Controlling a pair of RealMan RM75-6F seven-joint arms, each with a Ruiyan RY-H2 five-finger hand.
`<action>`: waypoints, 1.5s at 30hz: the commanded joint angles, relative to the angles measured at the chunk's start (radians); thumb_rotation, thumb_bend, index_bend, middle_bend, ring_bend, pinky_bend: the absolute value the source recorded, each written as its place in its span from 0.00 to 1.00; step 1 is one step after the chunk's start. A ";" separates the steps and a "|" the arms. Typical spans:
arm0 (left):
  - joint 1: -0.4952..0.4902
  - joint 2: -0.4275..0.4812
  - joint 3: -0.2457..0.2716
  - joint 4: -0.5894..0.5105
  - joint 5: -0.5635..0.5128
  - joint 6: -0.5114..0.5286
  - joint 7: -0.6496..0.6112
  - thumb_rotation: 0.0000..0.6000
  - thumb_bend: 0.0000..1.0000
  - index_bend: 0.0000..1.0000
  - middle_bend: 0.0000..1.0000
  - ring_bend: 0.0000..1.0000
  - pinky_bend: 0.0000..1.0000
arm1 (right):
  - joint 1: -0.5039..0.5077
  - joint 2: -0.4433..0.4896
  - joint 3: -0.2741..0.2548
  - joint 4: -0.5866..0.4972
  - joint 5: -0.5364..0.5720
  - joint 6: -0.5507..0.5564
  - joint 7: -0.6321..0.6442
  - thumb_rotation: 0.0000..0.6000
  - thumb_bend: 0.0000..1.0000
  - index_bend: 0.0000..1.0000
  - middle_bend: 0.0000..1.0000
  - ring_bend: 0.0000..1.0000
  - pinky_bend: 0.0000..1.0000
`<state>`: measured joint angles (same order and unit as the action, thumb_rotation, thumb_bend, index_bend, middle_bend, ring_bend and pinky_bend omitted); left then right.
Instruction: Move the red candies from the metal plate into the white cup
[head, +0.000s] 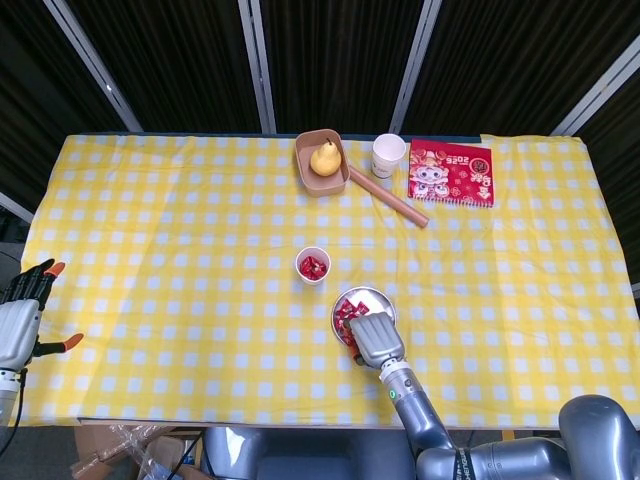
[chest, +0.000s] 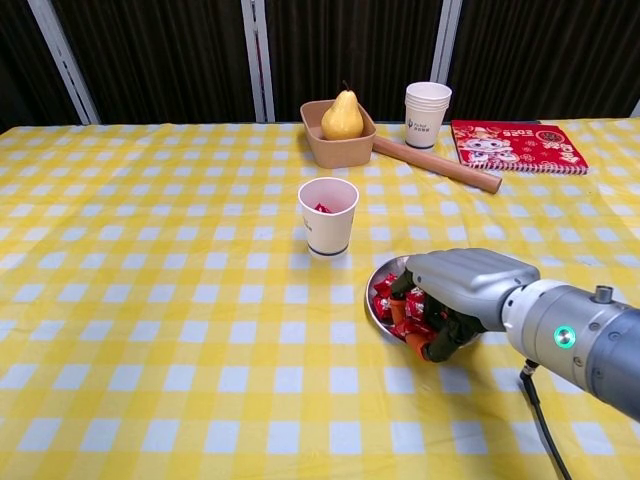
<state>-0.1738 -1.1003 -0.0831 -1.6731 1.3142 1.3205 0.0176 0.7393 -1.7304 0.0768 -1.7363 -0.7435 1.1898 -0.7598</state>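
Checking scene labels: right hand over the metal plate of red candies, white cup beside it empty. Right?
Not quite: the white paper cup beside the round metal plate is not empty; the head view shows red candies inside. The right hand is over the plate, as stated.

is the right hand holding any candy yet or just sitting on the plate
Cannot be told: the right hand is curled down over the red candies on the metal plate, hiding any grip. The left hand holds nothing.

Right hand (chest: 445, 305) curled over red candies (chest: 388, 306) on metal plate (chest: 378, 279); white cup (chest: 328, 215) nearby.
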 joint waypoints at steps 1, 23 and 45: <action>0.000 -0.001 0.000 0.001 0.000 0.000 -0.001 1.00 0.01 0.05 0.00 0.00 0.00 | 0.000 0.004 0.007 -0.005 -0.006 0.001 0.003 1.00 0.56 0.54 0.94 0.97 1.00; -0.004 0.000 0.000 0.003 -0.005 -0.009 0.003 1.00 0.01 0.05 0.00 0.00 0.00 | 0.124 0.058 0.231 0.011 0.019 -0.044 0.012 1.00 0.56 0.54 0.94 0.97 1.00; -0.009 0.006 -0.003 -0.005 -0.023 -0.027 -0.006 1.00 0.01 0.05 0.00 0.00 0.00 | 0.229 -0.052 0.274 0.263 0.029 -0.105 0.087 1.00 0.51 0.36 0.94 0.97 1.00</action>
<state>-0.1825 -1.0939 -0.0863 -1.6782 1.2917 1.2938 0.0113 0.9688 -1.7819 0.3524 -1.4720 -0.7129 1.0830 -0.6743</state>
